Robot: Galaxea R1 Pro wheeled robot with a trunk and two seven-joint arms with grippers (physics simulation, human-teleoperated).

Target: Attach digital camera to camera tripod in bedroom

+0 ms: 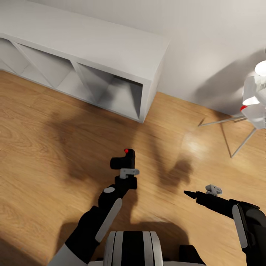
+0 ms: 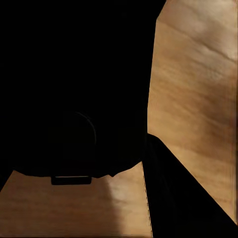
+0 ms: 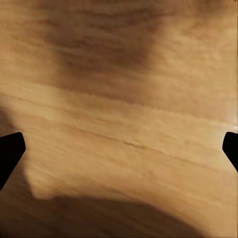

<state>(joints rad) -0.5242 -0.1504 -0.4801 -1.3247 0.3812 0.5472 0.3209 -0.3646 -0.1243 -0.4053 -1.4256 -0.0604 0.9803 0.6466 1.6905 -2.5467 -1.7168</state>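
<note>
In the head view the left claw [image 1: 125, 176] is raised in front of the robot over the light wood plank floor [image 1: 44, 147] and is clamped on the digital camera [image 1: 123, 160], a small black body with a bright red dot on its top, which sits at the tip of the left arm just above the grey wrist block. In the left wrist view the digital camera [image 2: 74, 89] is a large black mass pressed close to the lens, with one dark finger [image 2: 183, 193] slanting beside it and floor planks behind. The right claw [image 1: 189, 193] is held out low on the robot's right, well apart from the camera; from the head view it reads as a single dark point, while the right wrist view shows its two black fingertips [image 3: 10, 151] at opposite edges of the picture with bare floor [image 3: 124, 109] between them, so the claw stands wide apart and holds nothing. Ahead and to the left a grey cube shelf [image 1: 92, 62] stands against the pale grey wall [image 1: 207, 48], its open compartments facing the robot. At the far right, near the wall, is the camera tripod [image 1: 256, 99] on thin splayed legs, throwing a soft shadow on the wall behind it
</note>
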